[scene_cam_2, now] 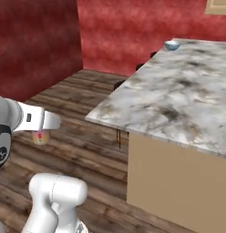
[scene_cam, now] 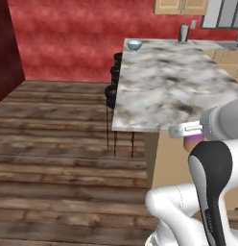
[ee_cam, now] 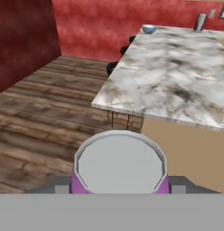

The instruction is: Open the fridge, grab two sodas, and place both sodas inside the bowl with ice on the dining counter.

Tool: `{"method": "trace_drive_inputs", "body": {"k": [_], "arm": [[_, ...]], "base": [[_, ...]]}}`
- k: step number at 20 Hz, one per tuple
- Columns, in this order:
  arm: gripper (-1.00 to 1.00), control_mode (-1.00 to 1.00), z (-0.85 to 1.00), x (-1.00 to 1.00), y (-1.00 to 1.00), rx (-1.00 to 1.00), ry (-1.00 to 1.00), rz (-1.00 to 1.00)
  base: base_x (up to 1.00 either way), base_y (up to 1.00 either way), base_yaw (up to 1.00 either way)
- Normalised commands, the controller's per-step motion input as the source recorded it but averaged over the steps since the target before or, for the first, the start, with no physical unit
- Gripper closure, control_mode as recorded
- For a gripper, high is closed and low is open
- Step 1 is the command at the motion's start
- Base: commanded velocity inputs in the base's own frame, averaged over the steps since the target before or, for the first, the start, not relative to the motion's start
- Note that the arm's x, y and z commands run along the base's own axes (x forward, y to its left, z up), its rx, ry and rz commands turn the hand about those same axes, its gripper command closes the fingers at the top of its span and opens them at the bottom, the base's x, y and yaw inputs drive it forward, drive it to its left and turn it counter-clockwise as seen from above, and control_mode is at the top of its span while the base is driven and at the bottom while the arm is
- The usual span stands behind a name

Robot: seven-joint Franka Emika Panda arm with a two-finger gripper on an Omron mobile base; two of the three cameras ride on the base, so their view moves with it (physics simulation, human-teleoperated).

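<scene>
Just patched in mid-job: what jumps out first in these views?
The long marbled dining counter fills the middle, with the small pale bowl at its far corner by the red wall. In the hand view, a purple soda can sits between the hand's fingers, its grey top toward the camera, still short of the counter's near end.

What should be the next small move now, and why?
Probably carry the can, held between the fingers, toward the counter's far corner. The bowl sits there, well away from the gripper, which hangs off the counter's near end.
</scene>
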Motion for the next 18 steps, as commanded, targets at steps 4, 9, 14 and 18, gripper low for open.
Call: {"method": "trace_drive_inputs", "body": {"k": [4,9,14,18], "arm": [[1.0,1.0,0.0,0.0,0.0,0.0,0.0,0.0],[1.0,1.0,0.0,0.0,0.0,0.0,0.0,0.0],[1.0,1.0,0.0,0.0,0.0,0.0,0.0,0.0],[1.0,1.0,0.0,0.0,0.0,0.0,0.0,0.0]], "base": [[0.45,1.0,-0.37],[0.44,1.0,-0.37],[0.52,1.0,-0.36],[0.6,0.99,-0.36]]}}
